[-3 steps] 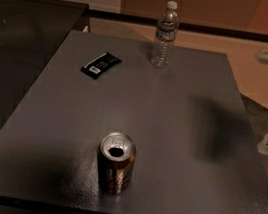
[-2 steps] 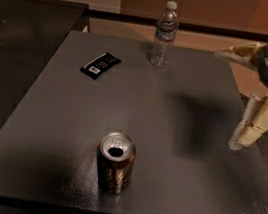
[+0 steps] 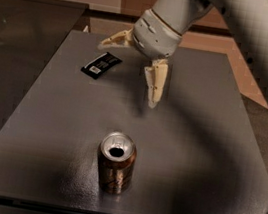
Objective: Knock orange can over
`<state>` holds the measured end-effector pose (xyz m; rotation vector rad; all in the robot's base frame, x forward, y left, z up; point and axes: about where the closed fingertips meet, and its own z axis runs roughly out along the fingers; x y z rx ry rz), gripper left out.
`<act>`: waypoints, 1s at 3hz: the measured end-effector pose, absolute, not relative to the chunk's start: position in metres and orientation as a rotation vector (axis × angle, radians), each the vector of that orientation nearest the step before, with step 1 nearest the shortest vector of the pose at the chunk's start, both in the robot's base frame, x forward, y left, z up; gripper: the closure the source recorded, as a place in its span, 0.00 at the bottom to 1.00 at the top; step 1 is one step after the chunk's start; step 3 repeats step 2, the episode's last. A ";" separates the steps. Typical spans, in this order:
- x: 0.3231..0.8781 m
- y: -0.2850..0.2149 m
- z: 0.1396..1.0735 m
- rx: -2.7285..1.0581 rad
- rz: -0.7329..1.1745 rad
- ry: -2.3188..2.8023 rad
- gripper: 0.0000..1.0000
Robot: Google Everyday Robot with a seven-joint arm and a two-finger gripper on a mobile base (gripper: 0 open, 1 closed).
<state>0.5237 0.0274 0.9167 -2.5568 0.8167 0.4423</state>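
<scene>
gripper (image 3: 127, 73): upper centre of frame, over the table (image 3: 194, 139); spread wide, holding nothing
fingers (image 3: 155, 84): one points down at the table, the other sticks out to the left
arm (image 3: 248, 26): comes in from upper right
packet (image 3: 101, 65): black, flat, just left of the gripper; not part of the task
can (image 3: 115, 163): lower centre, upright, open top up, well apart from the gripper, no contact
done: nothing to show, can stands
left: my read is close the gap toward the lower centre, push the can sideways high on the body until it tips
</scene>
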 end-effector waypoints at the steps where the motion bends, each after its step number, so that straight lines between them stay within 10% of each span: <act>1: 0.564 0.082 0.902 -2.520 0.418 0.639 0.00; 3: 0.564 0.082 0.902 -2.520 0.418 0.639 0.00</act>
